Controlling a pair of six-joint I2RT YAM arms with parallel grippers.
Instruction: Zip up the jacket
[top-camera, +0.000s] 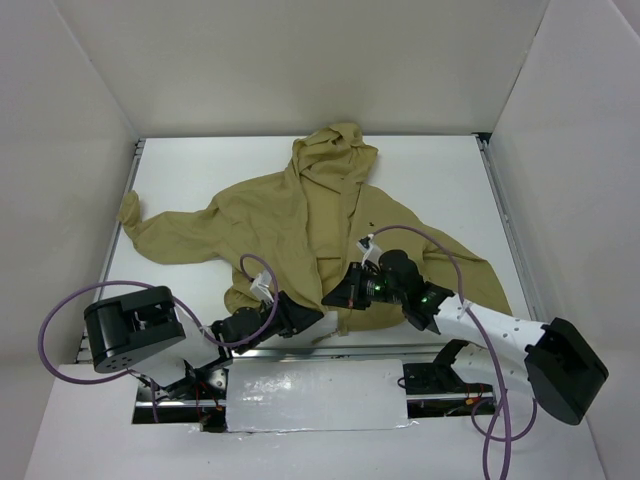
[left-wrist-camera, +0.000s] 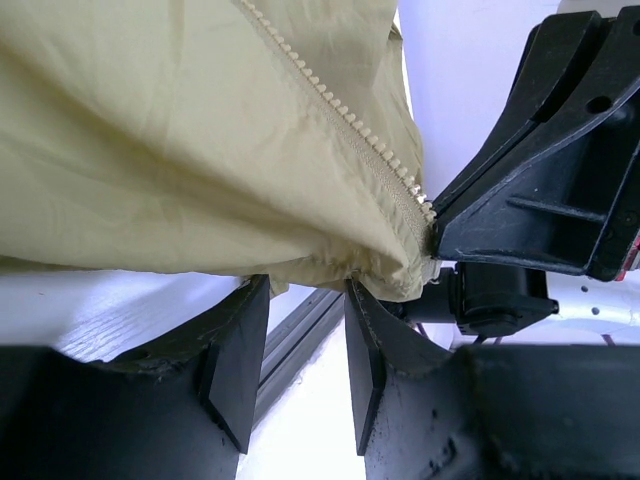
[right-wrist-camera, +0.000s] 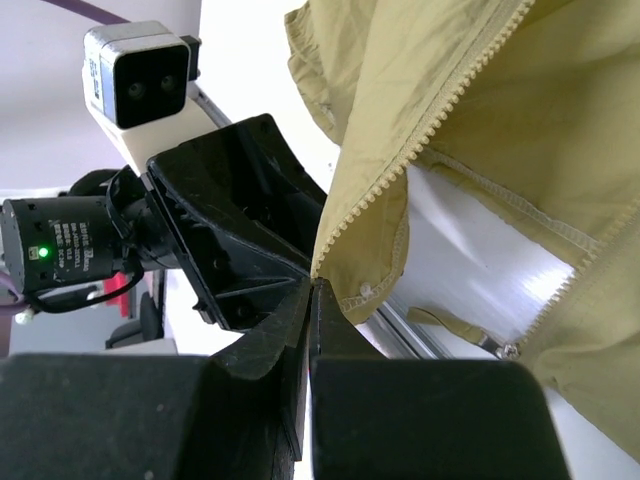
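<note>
The khaki jacket (top-camera: 290, 220) lies spread on the white table (top-camera: 440, 180), hood at the far side, front open. My right gripper (top-camera: 338, 296) is shut on the bottom corner of one zipper edge (right-wrist-camera: 420, 140), pinched at the tips (right-wrist-camera: 315, 285). The zipper slider (right-wrist-camera: 508, 350) hangs on the other front edge, near the table rail. My left gripper (top-camera: 305, 318) is open just beside the right one. In the left wrist view the hem (left-wrist-camera: 200, 130) hangs over its tips (left-wrist-camera: 305, 290), with nothing between the pads. The zipper teeth (left-wrist-camera: 340, 105) run down to the right gripper (left-wrist-camera: 540, 170).
A metal rail (right-wrist-camera: 430, 345) runs along the table's near edge under the hem. White walls (top-camera: 60, 200) enclose the table on three sides. A white plate (top-camera: 315, 395) sits between the arm bases. Purple cables (top-camera: 250, 265) loop over the jacket's lower part.
</note>
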